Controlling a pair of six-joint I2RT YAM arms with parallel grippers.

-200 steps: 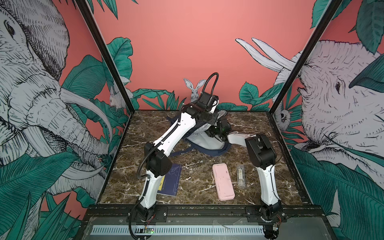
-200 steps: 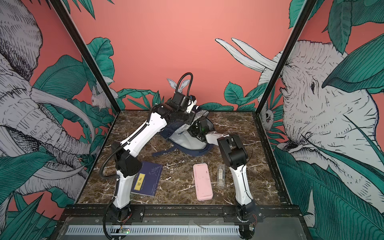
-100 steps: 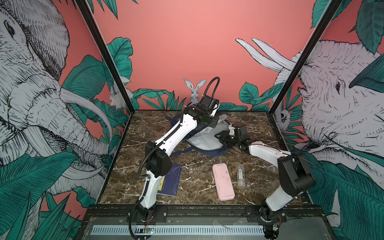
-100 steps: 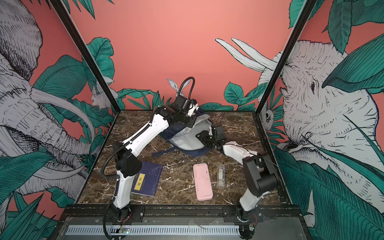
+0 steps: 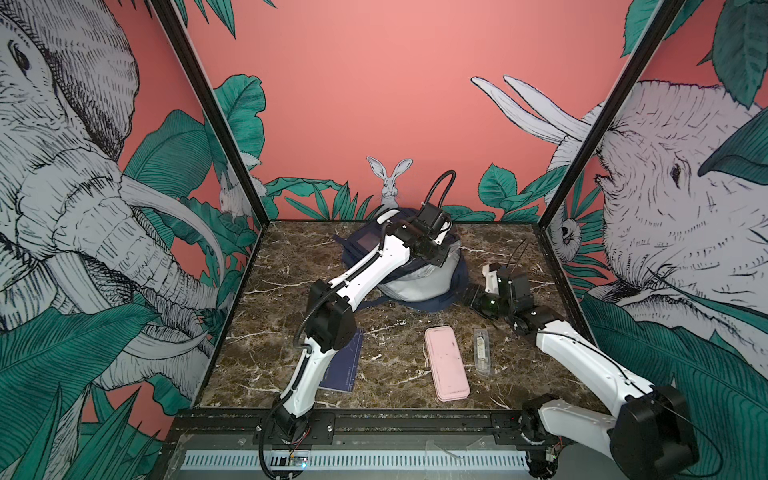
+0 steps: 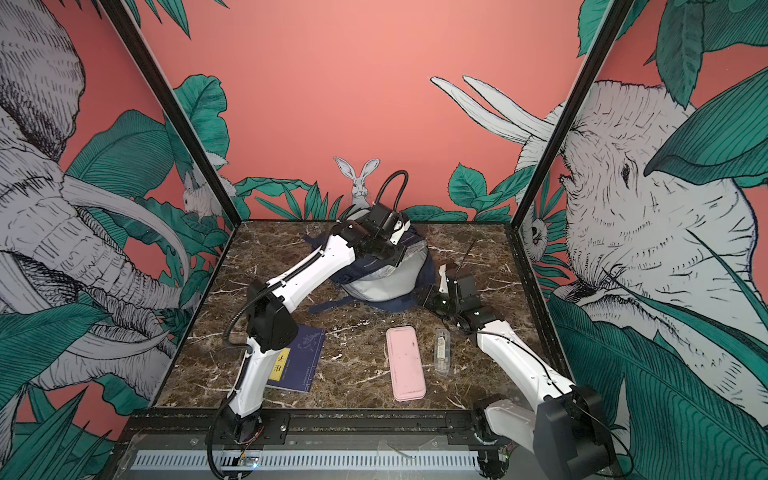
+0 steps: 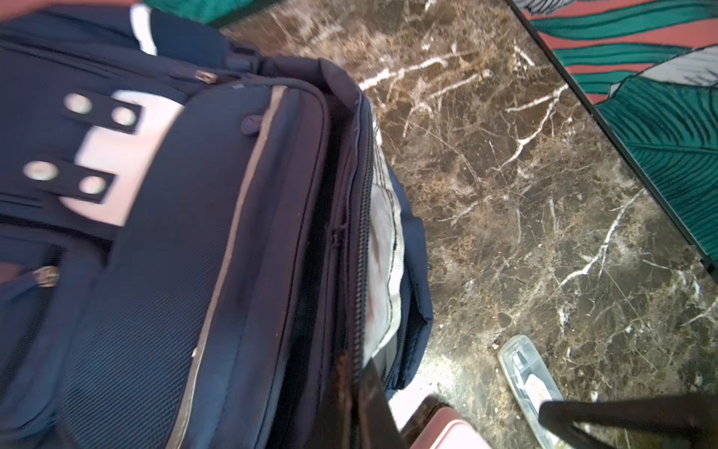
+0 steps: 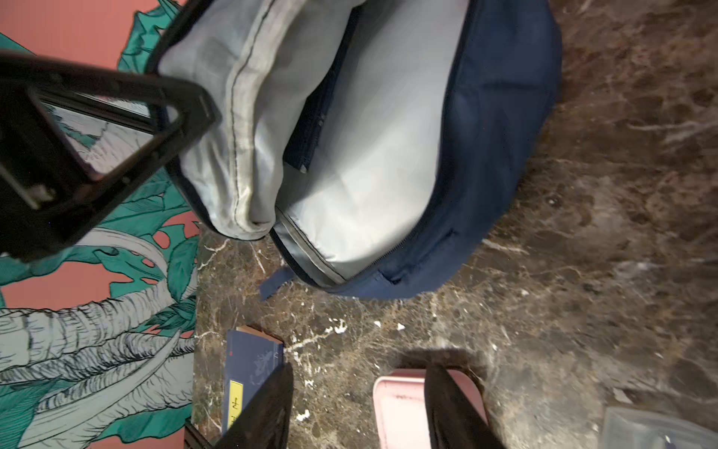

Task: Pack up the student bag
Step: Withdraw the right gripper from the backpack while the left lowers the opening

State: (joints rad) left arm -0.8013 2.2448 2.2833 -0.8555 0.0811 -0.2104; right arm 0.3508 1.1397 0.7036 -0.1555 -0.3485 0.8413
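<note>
Book (image 6: 303, 357), navy w/ yellow label, lies flat on marble table (image 5: 291, 266), left of student bag (image 5: 419, 282) and nearer the front edge. It's well apart from the bag and partly under left arm (image 5: 374, 270). At bag's top, left gripper (image 5: 439, 258) has jaws closed tight on edge of the grey-lined front flap. Right wrist view shows that flap held up off the back panel, w/ main compartment gaping. Bag itself lies at rear-mid of table, mouth toward the front; front pocket w/ grey stripe shows in left wrist view. Pink case (image 5: 446, 363) lies in front of bag, apart from it. Clear case (image 5: 482, 353) lies in front of bag too, further right. Low beside bag's right edge, right gripper (image 8: 359, 375) has jaws approx half apart w/ nothing between them; can't tell if it touches bag.
</note>
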